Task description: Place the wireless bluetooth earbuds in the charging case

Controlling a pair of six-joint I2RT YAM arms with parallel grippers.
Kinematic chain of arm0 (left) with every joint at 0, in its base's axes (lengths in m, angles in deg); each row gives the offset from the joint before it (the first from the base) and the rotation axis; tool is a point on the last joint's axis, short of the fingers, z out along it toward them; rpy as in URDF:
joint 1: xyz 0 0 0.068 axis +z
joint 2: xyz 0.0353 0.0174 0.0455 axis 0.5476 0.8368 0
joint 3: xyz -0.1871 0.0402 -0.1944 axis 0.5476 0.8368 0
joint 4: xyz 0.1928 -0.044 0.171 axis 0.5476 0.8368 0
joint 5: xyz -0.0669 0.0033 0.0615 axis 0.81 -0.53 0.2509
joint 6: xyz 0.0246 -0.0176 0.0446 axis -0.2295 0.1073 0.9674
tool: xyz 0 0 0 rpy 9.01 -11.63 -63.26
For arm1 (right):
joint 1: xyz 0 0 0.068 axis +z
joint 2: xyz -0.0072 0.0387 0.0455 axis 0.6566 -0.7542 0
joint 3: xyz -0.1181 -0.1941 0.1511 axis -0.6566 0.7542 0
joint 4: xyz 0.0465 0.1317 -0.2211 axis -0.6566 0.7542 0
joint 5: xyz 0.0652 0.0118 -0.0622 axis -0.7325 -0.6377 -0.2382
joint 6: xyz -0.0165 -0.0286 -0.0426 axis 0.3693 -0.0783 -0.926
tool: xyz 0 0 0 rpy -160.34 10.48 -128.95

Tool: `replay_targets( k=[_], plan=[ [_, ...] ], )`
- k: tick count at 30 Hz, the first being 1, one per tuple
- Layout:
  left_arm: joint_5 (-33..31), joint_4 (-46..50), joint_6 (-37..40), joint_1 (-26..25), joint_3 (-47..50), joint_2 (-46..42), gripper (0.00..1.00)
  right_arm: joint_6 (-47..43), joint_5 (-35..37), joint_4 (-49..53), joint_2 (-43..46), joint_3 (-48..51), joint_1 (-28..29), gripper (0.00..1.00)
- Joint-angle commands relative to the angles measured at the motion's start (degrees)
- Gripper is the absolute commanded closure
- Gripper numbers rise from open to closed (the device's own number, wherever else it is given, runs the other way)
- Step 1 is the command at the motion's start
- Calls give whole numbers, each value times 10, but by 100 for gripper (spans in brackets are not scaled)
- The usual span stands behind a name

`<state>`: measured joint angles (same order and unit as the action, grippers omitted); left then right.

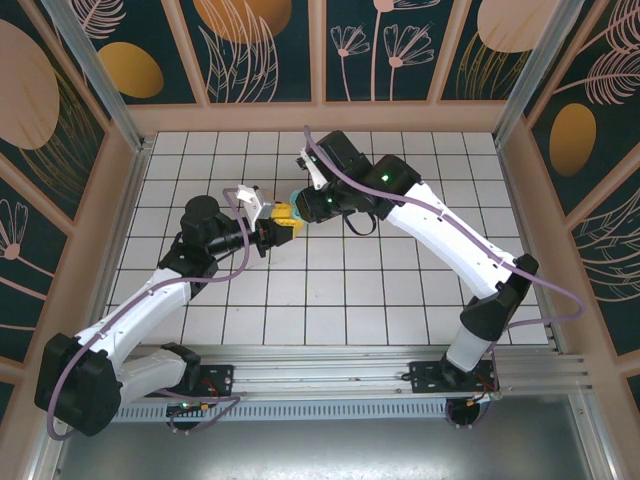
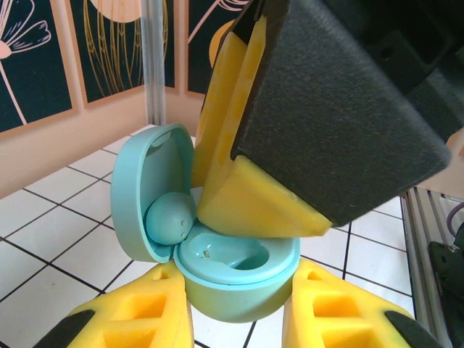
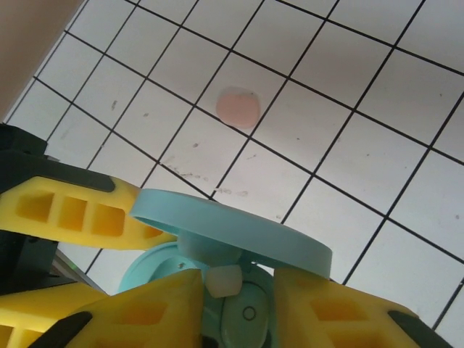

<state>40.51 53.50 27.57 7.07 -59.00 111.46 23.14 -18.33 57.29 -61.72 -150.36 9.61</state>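
The teal charging case has its lid swung open, and my left gripper is shut on its base from both sides. One teal earbud rests by the hinge, beside an empty socket. My right gripper hangs just over the case, partly open. From above, both grippers meet at the case: left gripper, right gripper. A small pale pink spot shows on the tiles.
The white tiled floor is walled in by a wooden border and patterned panels. Metal posts stand at the corners. A rail with both arm bases runs along the near edge.
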Motion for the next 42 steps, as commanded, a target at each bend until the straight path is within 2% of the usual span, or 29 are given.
replay_targets(
  k=[1, 11, 13, 17, 21, 28, 42],
  plan=[
    [30, -12, -2, -2, -12, -2, 100, -13, 12, -12, -7, -24, 1, 64],
    [35, -11, -3, -2, -17, 3, 100, -18, 10, -32, -2, -13, -5, 75],
    [36, -12, -3, -2, -17, 3, 100, -20, 10, -35, -3, -8, -8, 75],
    [37, -10, -4, -2, -15, 4, 100, -12, 1, -40, -1, 2, -16, 67],
    [35, -7, -3, -2, -13, 1, 100, -3, -7, -63, 20, 19, -24, 68],
    [37, -7, -5, -2, -14, 3, 100, -2, -44, -110, 45, 61, -39, 75],
    [36, -7, -5, -2, -12, 2, 100, -9, -64, -143, 60, 105, -45, 88]
  ],
)
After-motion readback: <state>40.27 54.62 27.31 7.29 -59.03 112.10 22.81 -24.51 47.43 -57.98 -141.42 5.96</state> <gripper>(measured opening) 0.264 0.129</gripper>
